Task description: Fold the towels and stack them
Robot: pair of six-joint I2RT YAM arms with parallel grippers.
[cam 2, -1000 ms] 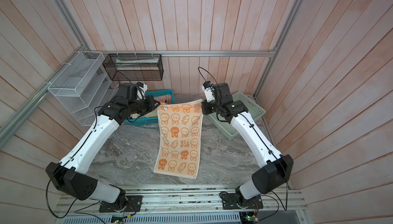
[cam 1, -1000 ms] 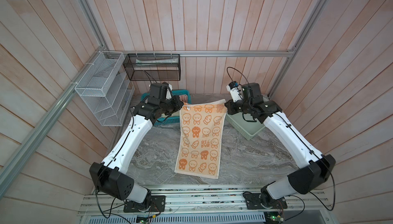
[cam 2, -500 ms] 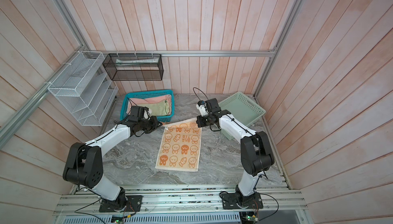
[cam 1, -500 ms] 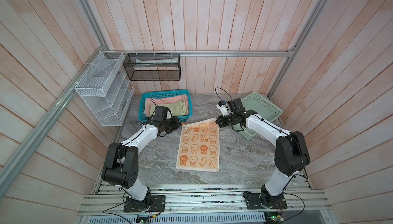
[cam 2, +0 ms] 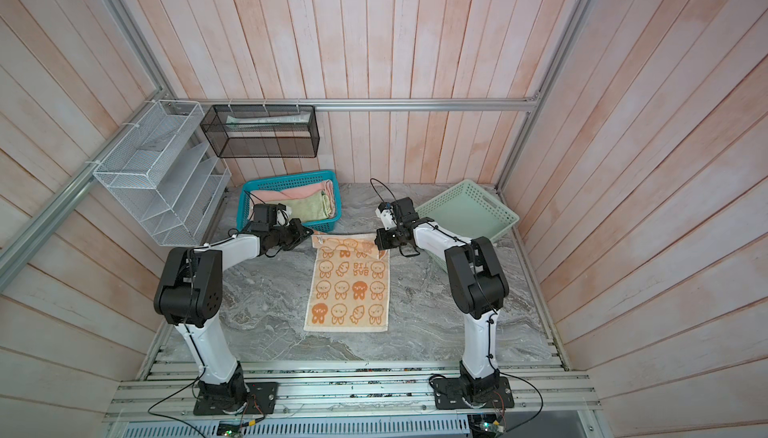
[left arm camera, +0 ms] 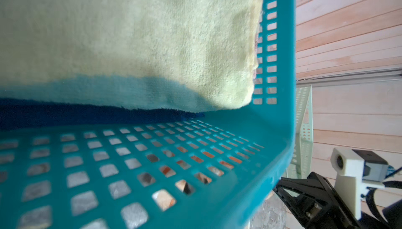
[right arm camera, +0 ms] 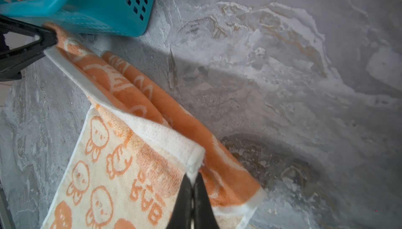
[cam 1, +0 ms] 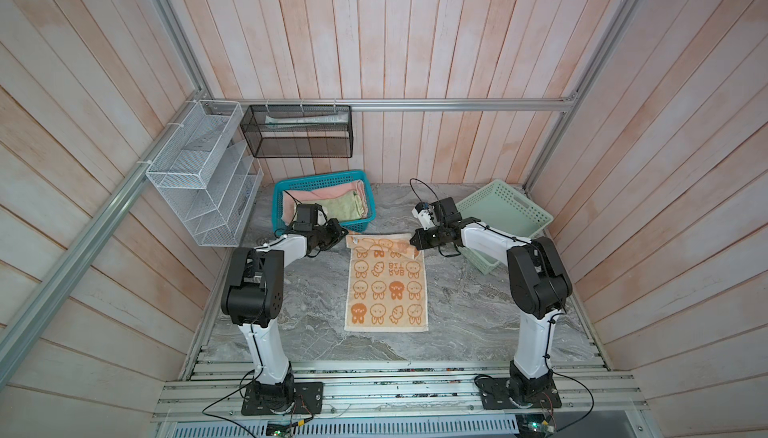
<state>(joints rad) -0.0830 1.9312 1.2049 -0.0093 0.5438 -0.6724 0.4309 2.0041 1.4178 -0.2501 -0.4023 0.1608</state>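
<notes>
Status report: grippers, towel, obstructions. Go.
Both shut: left gripper, right gripper, each pinching a far corner of the orange rabbit towel. Near part flat on table, far edge lifted, curled. Close behind left gripper: teal basket.

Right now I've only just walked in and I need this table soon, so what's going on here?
Both arms are working on one towel. The left claw and the right claw are each shut on a far corner of the orange rabbit towel. Most of it lies flat on the marble table, with its far edge lifted and bunched. No fold is finished. The yellow towel and the pink towel wait in the teal basket.
</notes>
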